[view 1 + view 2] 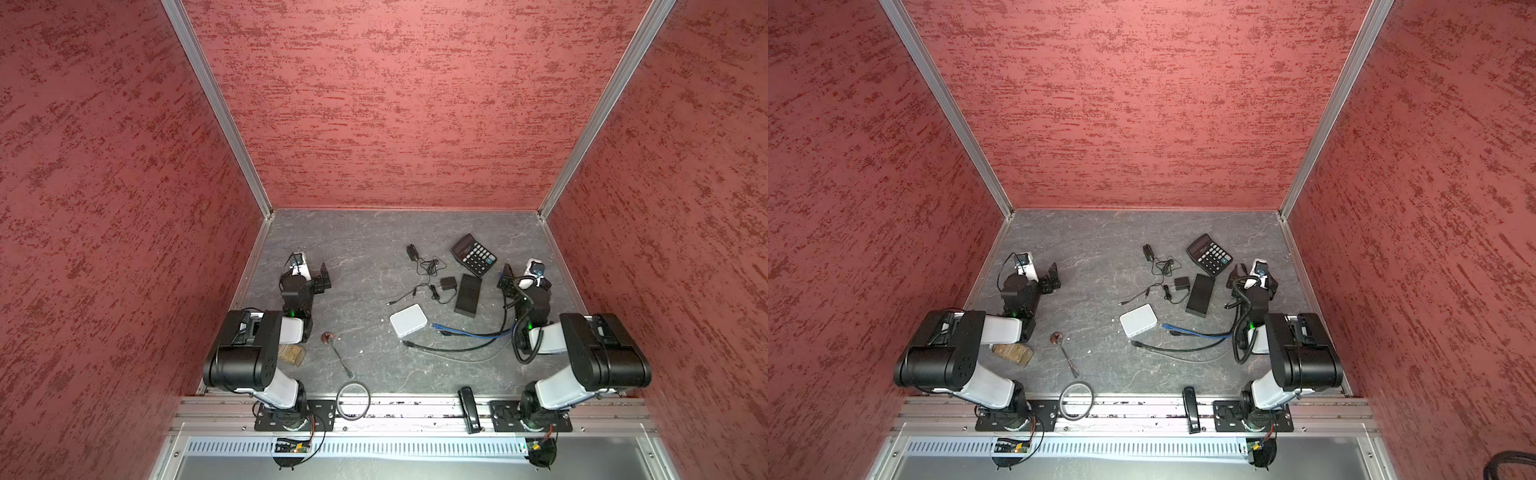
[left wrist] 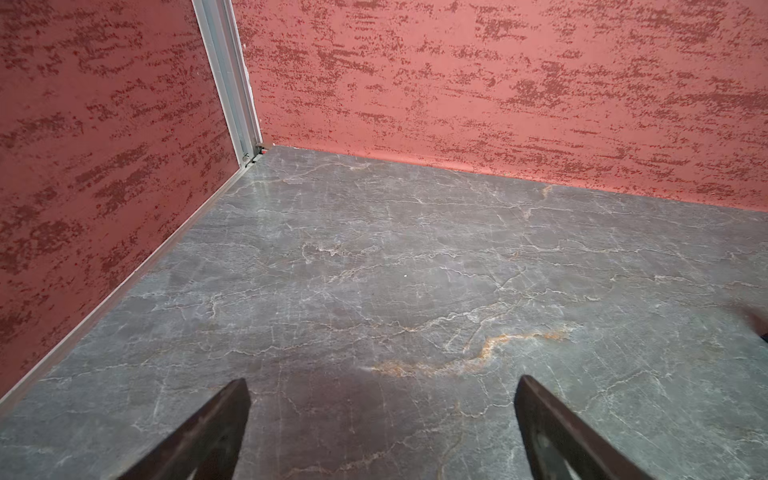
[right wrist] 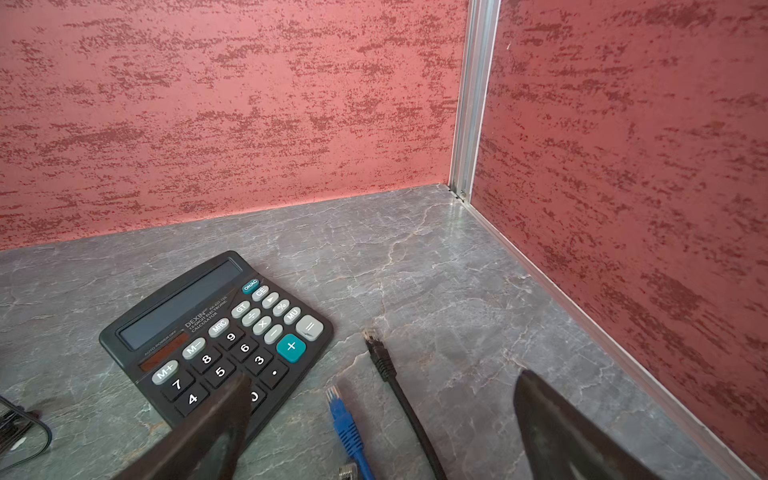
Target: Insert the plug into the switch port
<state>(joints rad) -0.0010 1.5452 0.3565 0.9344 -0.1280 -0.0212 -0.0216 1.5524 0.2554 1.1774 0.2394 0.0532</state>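
Table (image 1: 357,249): grey marbled top that carries the switch and everything else named here.
Left gripper (image 2: 382,382): jaws spread wide with nothing between them, only bare table below. It sits well apart from the switch, on the left arm's side.
Right gripper (image 3: 384,378): jaws spread wide and holding nothing. It sits beyond the switch on the right arm's side, toward the back wall. In the wrist view one finger (image 3: 216,419) overlaps the calculator's lower keys. Whether they touch I cannot tell.
Calculator (image 1: 474,254): black, lying flat, farther back from the switch than the black box.
Black box (image 1: 468,293): long and flat, near the switch, back and toward the right arm.
Switch (image 1: 408,320): white and flat, near the table's middle in both top views, with neither gripper near it.
Blue cable (image 1: 469,332): runs from beside the switch toward the right arm.
Black cable (image 1: 449,349): curves from in front of the switch toward the right arm.
Blue plug (image 1: 437,327): lies on the table just beside the switch's right-arm edge, not in a port.
Black plug (image 1: 407,343): lies on the table just in front of the switch, apart from it.
Far blue plug (image 3: 343,415) and far black plug (image 3: 376,349): lie on the table between the right gripper's fingers, untouched and well apart from the switch.
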